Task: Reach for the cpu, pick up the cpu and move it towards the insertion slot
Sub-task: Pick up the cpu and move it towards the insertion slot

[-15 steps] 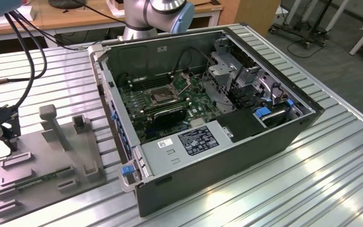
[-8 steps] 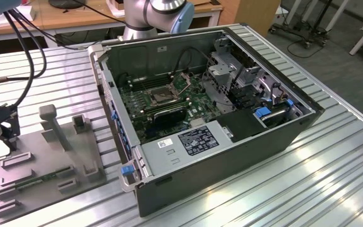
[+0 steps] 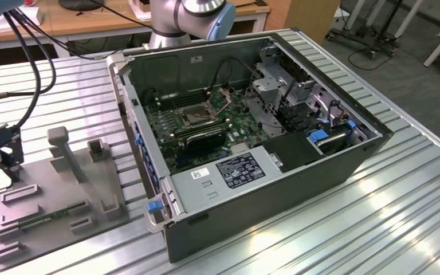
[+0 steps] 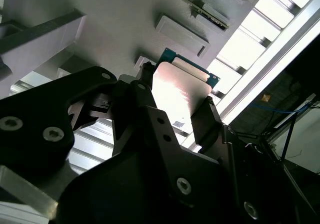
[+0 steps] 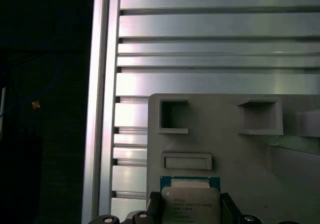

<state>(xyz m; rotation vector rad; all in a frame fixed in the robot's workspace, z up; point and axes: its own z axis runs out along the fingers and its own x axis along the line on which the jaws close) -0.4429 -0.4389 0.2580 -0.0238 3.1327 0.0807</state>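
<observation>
Pincer [image 5: 190, 209] pinching the cpu [image 5: 190, 198], one finger on each of two opposite edges | cpu square, no longer side; silvery face toward both wrist views, flat-on to grey fixture plate [image 5: 225, 149] | plate on ribbed counter [image 3: 403, 189], well apart from the insertion slot [image 3: 197, 117] inside open computer case [image 3: 281, 172]
</observation>
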